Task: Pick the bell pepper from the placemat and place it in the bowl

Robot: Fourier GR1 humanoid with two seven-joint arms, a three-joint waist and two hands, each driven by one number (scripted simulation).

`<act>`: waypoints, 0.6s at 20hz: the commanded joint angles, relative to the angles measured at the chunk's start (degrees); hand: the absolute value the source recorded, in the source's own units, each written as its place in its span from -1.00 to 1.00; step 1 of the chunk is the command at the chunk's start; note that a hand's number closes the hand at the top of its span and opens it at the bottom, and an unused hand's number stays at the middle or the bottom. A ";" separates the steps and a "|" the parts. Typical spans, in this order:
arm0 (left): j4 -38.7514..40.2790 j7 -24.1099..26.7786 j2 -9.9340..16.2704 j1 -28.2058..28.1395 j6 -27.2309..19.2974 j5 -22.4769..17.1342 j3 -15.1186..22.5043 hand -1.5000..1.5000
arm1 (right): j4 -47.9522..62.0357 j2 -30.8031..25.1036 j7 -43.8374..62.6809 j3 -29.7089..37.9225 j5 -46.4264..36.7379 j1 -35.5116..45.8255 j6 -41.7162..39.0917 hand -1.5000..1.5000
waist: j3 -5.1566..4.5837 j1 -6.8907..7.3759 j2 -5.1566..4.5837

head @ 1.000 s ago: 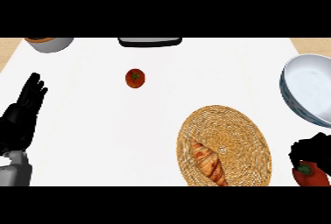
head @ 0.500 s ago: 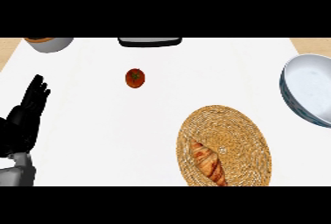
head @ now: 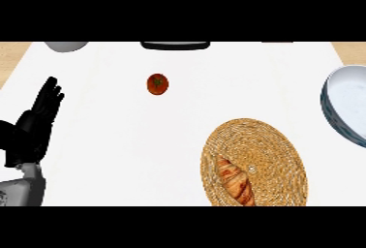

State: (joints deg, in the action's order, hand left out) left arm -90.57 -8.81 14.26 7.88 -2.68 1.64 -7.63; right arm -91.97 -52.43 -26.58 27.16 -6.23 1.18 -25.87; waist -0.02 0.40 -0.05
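- Woven placemat (head: pixel 257 145): lies on the white counter (head: pixel 129 145); it serves as the reference landmark.
- Croissant (head: pixel 236 180): rests on the placemat's lower left part.
- Bell pepper: not visible on the placemat or anywhere else in the head view; its position cannot be told.
- Bowl (head: pixel 346 109): sits just right of the placemat, cut by the view's edge.
- Tomato (head: pixel 157 84): lies up and left of the placemat, well apart.
- Left hand (head: pixel 32 131): rests far left of the placemat, fingers straight and held together, holding nothing.
- Right hand: not visible.
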 commanded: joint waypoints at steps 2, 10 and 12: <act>-1.47 0.44 0.02 -1.35 1.47 -1.07 -0.76 0.00 | 9.97 1.35 0.09 -6.52 -4.00 10.73 1.12 1.00 | 0.03 0.63 -0.10; 0.38 -2.50 -0.11 4.68 -0.24 1.74 0.47 0.00 | 34.21 4.77 -9.77 -14.21 -13.94 26.90 6.43 1.00 | 0.09 1.17 -0.36; 4.36 3.49 -2.31 2.55 -0.87 2.89 1.28 0.00 | 40.90 6.69 -12.59 -15.85 -16.91 29.86 9.16 1.00 | 0.08 1.38 -0.56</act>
State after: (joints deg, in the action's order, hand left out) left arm -89.02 -8.06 13.64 9.71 -2.03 2.48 -7.46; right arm -61.26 -48.07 -34.94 14.44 -18.45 24.79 -20.26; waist 0.04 1.58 -0.41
